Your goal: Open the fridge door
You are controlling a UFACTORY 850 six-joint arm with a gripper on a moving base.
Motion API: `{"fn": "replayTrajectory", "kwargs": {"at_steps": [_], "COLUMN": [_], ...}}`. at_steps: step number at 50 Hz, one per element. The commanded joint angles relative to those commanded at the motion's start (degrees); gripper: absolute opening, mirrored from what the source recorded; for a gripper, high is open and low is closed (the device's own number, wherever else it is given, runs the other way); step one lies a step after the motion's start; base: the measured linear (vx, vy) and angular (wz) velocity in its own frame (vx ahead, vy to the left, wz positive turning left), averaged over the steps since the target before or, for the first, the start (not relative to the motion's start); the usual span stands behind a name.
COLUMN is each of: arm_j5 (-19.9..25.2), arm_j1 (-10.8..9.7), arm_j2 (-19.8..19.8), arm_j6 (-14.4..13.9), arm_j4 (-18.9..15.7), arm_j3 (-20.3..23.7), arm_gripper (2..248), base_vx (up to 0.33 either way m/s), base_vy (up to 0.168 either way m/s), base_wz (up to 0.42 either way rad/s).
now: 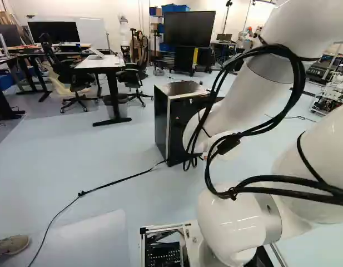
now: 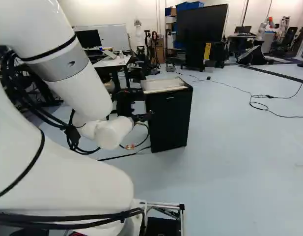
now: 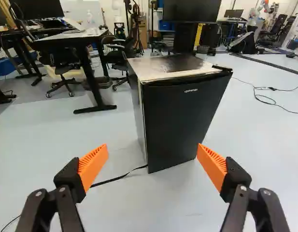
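Black two-fingered, orange-padded gripper (image 2: 142, 105): fingers wide apart. Black, box-shaped fridge (image 3: 168, 66) stands ahead on the pale floor (image 3: 134, 203), long axis vertical, its closed door (image 3: 185, 121) facing the gripper.

Left base view: behind arm (image 1: 243, 103), left side; faces ahead, slightly down
Right base view: behind arm, right side; similar facing
Wrist view: nearest fridge (image 3: 182, 121); ahead, downward
Base views, shared: fridge, desk (image 1: 99, 62)
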Motion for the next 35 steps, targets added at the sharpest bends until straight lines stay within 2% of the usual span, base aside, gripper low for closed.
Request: {"fn": "replayTrajectory", "kwargs": {"at_steps": [35], "arm_j5": [0.00], "arm_j1": [0.98], "arm_j2": [-5.13], "arm_j6": [0.00], "arm_j4": [0.00], "arm_j3": [-4.58], "arm_gripper": [247], "base_vx": [0.000], "base_vy": [0.000], "base_wz": [0.000]}}
